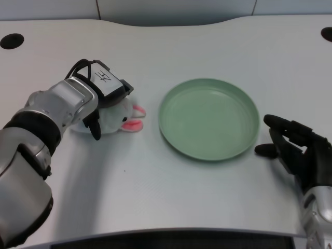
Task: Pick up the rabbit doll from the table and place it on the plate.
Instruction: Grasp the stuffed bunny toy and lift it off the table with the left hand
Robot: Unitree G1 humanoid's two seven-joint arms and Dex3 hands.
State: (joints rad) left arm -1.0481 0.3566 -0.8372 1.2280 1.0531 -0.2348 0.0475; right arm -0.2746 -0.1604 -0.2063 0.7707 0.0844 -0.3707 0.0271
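Note:
The rabbit doll, white with pink ears pointing right toward the plate, lies on the table left of centre. My left hand sits on top of it, with the thumb down the doll's near side and the other fingers curled over its far side, but it does not grip the doll yet. Most of the doll's body is hidden under the hand. The doll still rests on the table surface. The green plate stands a short way to the doll's right, with nothing on it.
My right hand rests on the table just off the plate's right rim. Two dark round holes mark the table's far corners. The table's front edge runs along the bottom.

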